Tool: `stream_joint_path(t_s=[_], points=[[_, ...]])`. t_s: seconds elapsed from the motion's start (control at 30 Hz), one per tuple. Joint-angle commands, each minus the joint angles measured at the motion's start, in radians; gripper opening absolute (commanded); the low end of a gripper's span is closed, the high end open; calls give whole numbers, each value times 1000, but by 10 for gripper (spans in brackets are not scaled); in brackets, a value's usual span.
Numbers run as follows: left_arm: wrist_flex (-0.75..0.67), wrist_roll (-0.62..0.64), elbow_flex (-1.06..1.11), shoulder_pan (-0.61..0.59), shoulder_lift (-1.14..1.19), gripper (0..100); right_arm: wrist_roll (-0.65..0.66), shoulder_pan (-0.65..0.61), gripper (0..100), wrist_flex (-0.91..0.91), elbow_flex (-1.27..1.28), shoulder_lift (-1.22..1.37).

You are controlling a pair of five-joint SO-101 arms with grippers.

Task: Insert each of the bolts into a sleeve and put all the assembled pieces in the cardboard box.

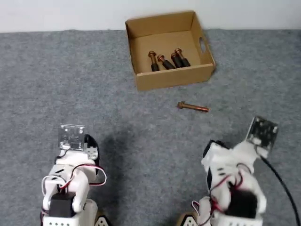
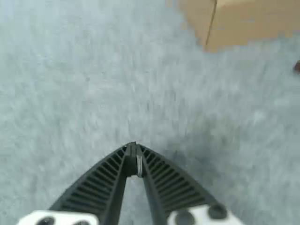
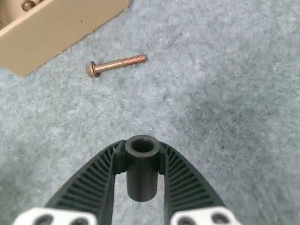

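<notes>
A loose copper-coloured bolt [image 1: 193, 107] [image 3: 115, 64] lies on the grey carpet just in front of the cardboard box [image 1: 171, 77] [image 3: 56, 28]. Several bolts fitted into black sleeves [image 1: 167, 61] lie inside the box. My right gripper [image 3: 140, 151] is shut on a black sleeve [image 3: 141, 176], held upright with its hole facing up, a short way back from the loose bolt. My left gripper [image 2: 132, 152] is shut with nothing in it, low over bare carpet at the left, with a box corner [image 2: 234, 23] ahead of it.
Grey carpet covers the table. The box stands at the back centre, with a hand hole [image 1: 202, 45] in its right wall. Both arm bases [image 1: 70, 197] [image 1: 233, 193] sit at the near edge, and a black cable [image 1: 282, 183] runs along the right arm.
</notes>
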Motion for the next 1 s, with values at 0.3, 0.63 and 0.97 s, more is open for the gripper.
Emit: stream_joint_path(t_s=[0.3, 0.63, 0.97], points=[[54, 390, -651, 356, 861, 5, 11, 54, 8, 30, 38, -182], [55, 677, -1099, 517, 1439, 5, 6, 70, 8, 36, 40, -156], [54, 944, -1508, 608, 1864, 6, 6, 70, 8, 28, 52, -163]])
